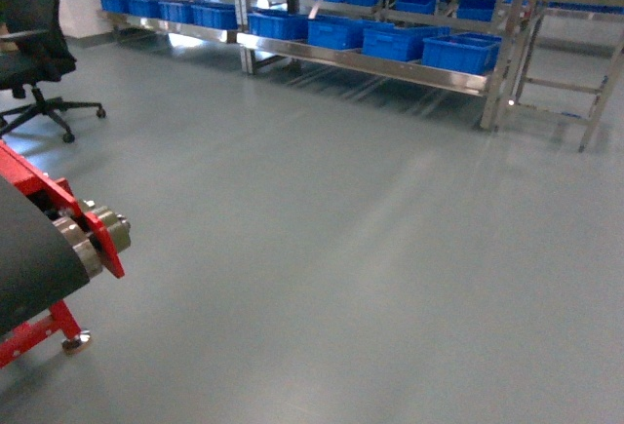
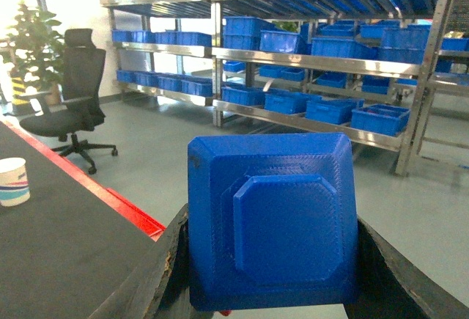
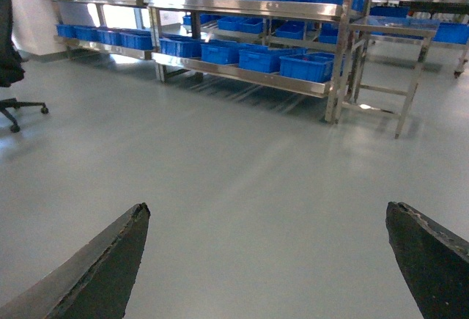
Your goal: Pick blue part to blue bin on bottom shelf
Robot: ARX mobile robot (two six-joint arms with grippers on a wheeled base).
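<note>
It looks like a warehouse or factory storeroom: long stainless-steel racks (image 3: 242, 11) hold many blue bins (image 1: 458, 52) above a grey floor (image 1: 341, 249), beside a red-framed conveyor belt (image 1: 39, 258).

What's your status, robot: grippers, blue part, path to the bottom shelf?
Left gripper shut on blue part. Right gripper open. Bottom shelf across bare floor.
</note>
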